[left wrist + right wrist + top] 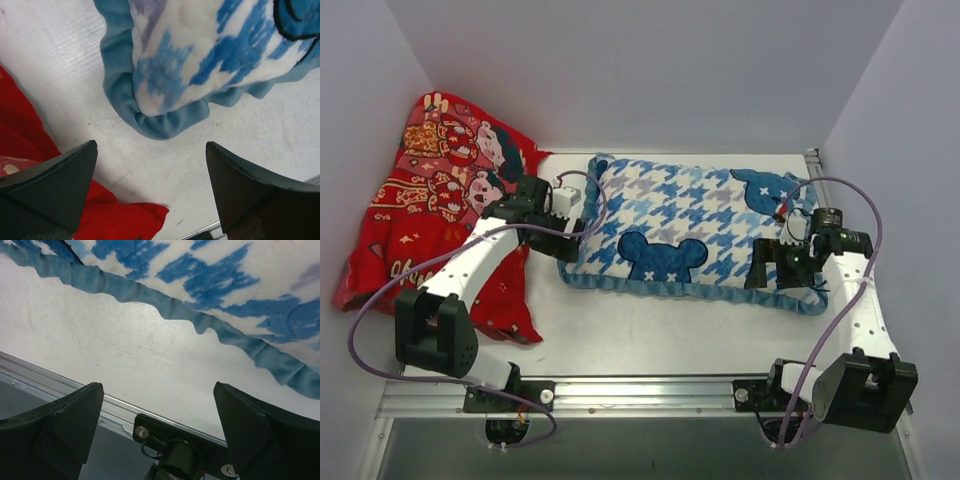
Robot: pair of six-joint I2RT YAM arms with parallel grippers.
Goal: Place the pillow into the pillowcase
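The blue-and-white houndstooth pillowcase [690, 225] with dark blue bear heads and a blue ruffled trim lies plump and flat across the middle of the table. The pillow is hidden; no white cushion shows in any view. My left gripper [566, 240] stands open just off the case's left front corner, and in the left wrist view that corner of the pillowcase [200, 60] lies ahead of the empty left gripper [151, 147]. My right gripper [772, 266] hovers open over the case's right front edge. The right wrist view shows the pillowcase [225, 275] trim beyond the empty right gripper [157, 387].
A red cartoon-figure cloth [440, 200] lies heaped at the left, its edge reaching under the left arm and near the left fingers [125, 220]. A metal rail [640, 390] runs along the near table edge. White walls close in the back and sides.
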